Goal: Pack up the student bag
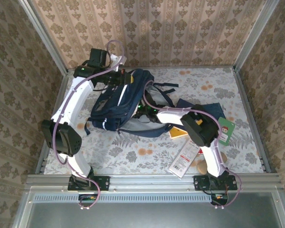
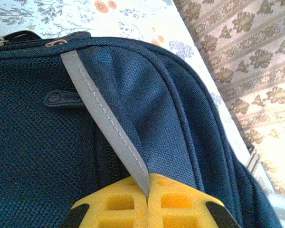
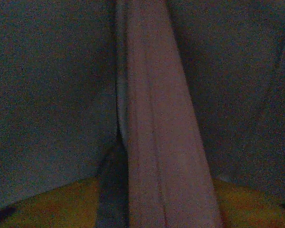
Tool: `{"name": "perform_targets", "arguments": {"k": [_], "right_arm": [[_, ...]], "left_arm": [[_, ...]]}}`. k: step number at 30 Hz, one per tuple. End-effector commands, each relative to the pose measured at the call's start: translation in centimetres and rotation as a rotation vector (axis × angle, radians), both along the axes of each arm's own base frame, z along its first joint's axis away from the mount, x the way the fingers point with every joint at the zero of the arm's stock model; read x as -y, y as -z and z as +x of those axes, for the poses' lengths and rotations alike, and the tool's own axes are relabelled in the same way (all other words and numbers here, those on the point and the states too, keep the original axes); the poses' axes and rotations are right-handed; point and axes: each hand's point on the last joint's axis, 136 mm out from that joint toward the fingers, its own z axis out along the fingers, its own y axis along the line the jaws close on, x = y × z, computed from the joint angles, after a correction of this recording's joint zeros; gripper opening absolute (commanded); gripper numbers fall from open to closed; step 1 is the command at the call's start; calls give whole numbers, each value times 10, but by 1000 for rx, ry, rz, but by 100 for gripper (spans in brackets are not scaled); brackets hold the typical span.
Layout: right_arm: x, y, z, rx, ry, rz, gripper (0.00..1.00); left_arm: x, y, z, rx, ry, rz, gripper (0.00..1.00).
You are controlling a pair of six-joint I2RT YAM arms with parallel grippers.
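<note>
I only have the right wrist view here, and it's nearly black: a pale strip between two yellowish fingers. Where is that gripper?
Observer: The top camera shows the right gripper reaching into the student bag from its right side.
Operator: And the other one?
Observer: The left gripper is shut on the bag's grey reflective stripe, at the bag's far end.
Operator: Anything outside the bag?
Observer: A red-and-white packet and a green card lie on the table's right half.

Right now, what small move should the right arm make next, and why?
Probably ease the right end effector out of the backpack: its view is dark, a pale strip ahead, while the left end effector pinches the reflective stripe. The red-and-white packet waits on the table.
</note>
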Motion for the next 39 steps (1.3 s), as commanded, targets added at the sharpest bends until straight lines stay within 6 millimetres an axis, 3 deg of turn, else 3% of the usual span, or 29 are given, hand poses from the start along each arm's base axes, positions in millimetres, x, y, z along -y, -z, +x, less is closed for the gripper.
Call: {"name": "perform_targets", "arguments": {"k": [1,4,7,10,12,18,24,28,33,35,39], "right_arm": [[-28,-22,27,104,43,94,76],[-33,-31,22,166,2,52,86],[-22,-45,6,234,-46,-37,89],[13,-55,-10,297,-8,-172,92],[37,-65,-22,358,22,-212,100],[76,-83,-58,437,-48,-353,100],[132,-95,-79,442,3,-477,100],[186,-93,-96,338,38,-590,100],[248,-87,-131,278,77,-808,100],[269,-71,-153,188,68,-858,100],[299,-18,-205,-80,19,-959,100]], "left_arm": [[11,-76,-18,160,36,-179,0],[4,-74,-15,168,-13,-154,0],[-5,-69,-12,166,-41,-139,0],[-17,-64,-9,173,-63,-120,0],[-26,-58,-6,173,-86,-116,0],[-51,-42,6,146,-181,-133,0],[-66,-30,11,132,-272,-141,0],[-76,-21,12,129,-336,-130,0],[-71,-4,9,94,-368,-145,0],[-67,5,7,80,-369,-143,0],[-59,25,4,61,-359,-107,0]]}}
